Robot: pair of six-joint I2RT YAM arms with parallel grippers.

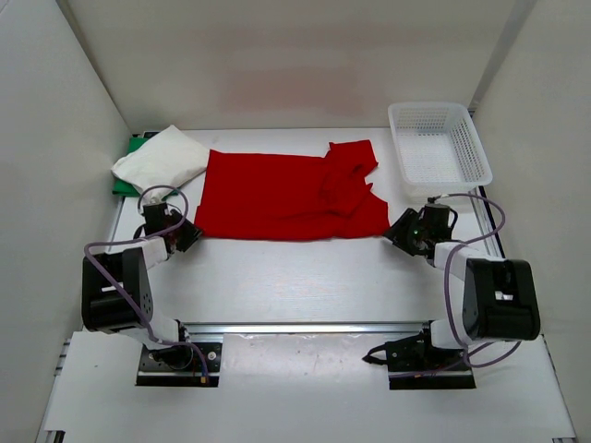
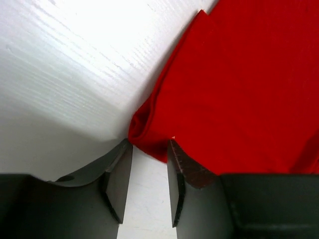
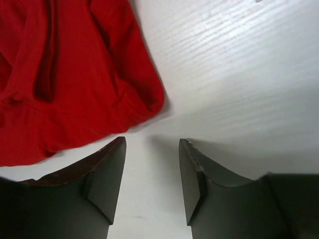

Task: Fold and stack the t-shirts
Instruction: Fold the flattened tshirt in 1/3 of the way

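Where the overhead camera looks down, a bright red soft cloth t-shirt lies spread across the middle of the white wood-grain desk. It is smooth on its left half and bunched into folds at its right end. At the far left corner a crumpled white cloth t-shirt rests on a bright green cloth t-shirt, which shows only as thin edges. A white plastic mesh basket stands at the far right. The left pincer sits at the red shirt's near left corner and the right pincer at its near right corner; their jaws are too small to read here.

In the left wrist view, the left pincer stands partly open, its dark angular fingers apart. The rolled corner of the red shirt reaches the gap and touches one fingertip, unclamped.

In the right wrist view, the right pincer stands partly open and holds nothing. The creased red shirt lies just beyond one fingertip, cut off by the frame.
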